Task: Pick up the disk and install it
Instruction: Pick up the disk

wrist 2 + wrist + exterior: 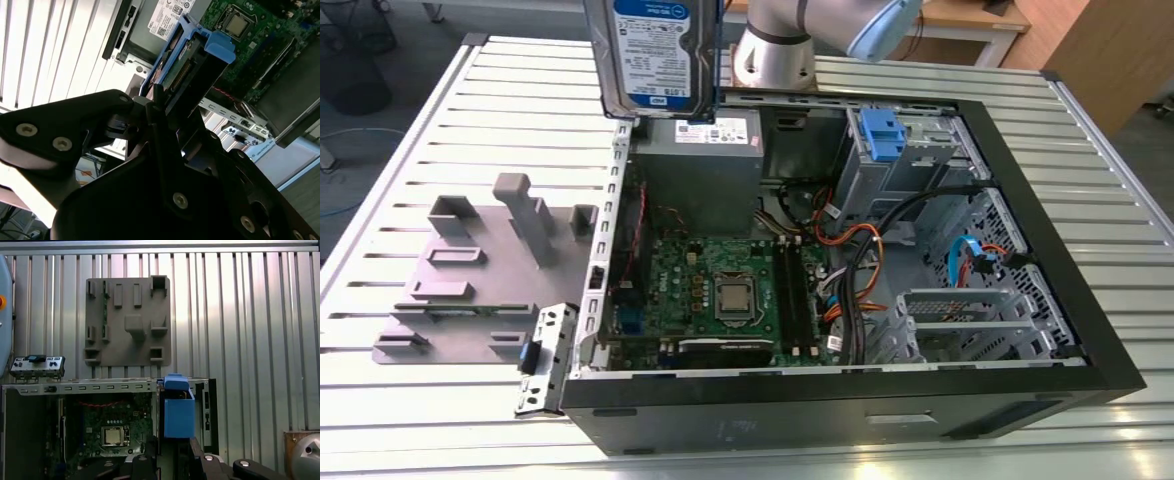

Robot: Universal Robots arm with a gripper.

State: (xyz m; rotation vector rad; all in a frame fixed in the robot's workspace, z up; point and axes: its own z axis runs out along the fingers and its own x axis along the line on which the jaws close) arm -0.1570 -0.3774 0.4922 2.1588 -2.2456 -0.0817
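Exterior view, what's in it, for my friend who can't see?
A disk hangs upright over an open computer case, by its grey power box. A grey stand lies on the slatted table, at the exterior view's left.

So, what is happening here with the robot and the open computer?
The robot arm holds the disk in its gripper, up in the air over the far edge of the open computer case, near the grey power supply. The disk is not yet in the case. A grey stand lies on the table beside the case, on the exterior view's left.
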